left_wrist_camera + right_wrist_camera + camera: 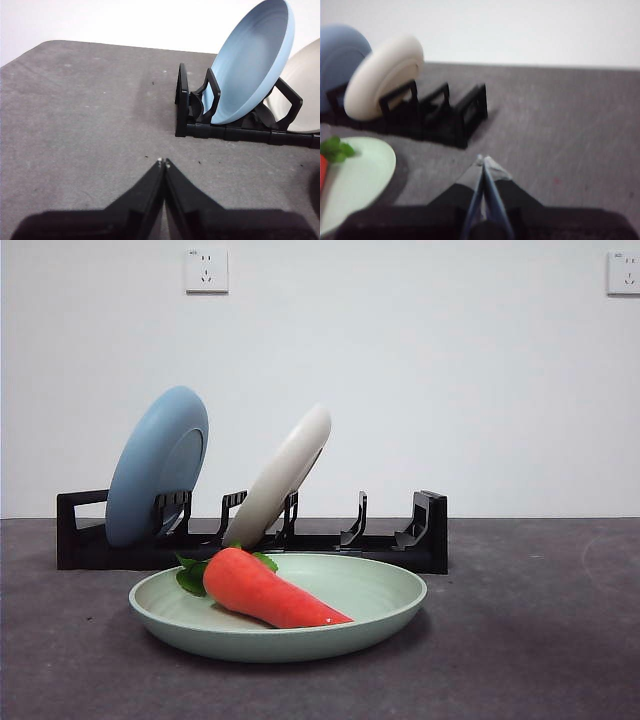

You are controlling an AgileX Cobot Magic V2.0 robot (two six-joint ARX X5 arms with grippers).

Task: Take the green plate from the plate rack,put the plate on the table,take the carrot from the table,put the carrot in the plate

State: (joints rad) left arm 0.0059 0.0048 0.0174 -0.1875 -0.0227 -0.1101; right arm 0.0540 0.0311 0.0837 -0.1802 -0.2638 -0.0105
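The green plate (380, 590) lies flat on the table (540, 640) in front of the plate rack (425, 540). The carrot (265, 592) rests inside it, leaves toward the rack, tip toward the front. The right wrist view shows the plate's edge (360, 170) with the carrot's leaves (335, 149), off to one side of my right gripper (482, 159), which is shut and empty above bare table. My left gripper (163, 162) is also shut and empty, hovering over the table short of the rack's handle end (182, 100). Neither arm appears in the front view.
A blue plate (158, 478) and a cream-white plate (285, 472) lean in the rack's slots. Two wall sockets (206, 270) sit on the white wall behind.
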